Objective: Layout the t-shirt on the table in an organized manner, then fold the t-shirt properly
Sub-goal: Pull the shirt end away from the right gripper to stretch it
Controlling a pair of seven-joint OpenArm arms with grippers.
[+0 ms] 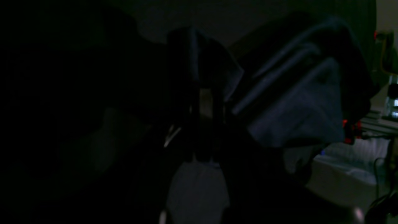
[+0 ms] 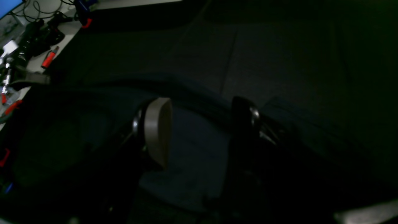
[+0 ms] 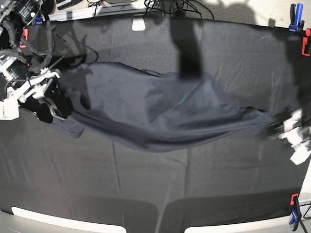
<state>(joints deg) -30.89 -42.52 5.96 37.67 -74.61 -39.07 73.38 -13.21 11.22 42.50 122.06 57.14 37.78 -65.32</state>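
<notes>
The dark navy-grey t-shirt (image 3: 160,114) lies stretched in a long band across the black cloth of the table (image 3: 146,194). My left gripper (image 3: 284,128), blurred at the base view's right, is shut on the shirt's right end. In the left wrist view the fingers (image 1: 205,102) pinch bunched folds of the t-shirt (image 1: 295,109). My right gripper (image 3: 51,109) is at the shirt's left end. In the right wrist view it (image 2: 202,124) is open, with the t-shirt (image 2: 192,161) well below its fingers (image 2: 158,130).
Blue and red clamps sit at the table's right edge (image 3: 295,10) (image 3: 306,46) (image 3: 293,206), and a red clamp (image 3: 24,34) sits at the far left. Cables and gear (image 2: 31,40) lie beyond the far left corner. A white tab (image 3: 139,23) sits at the far edge.
</notes>
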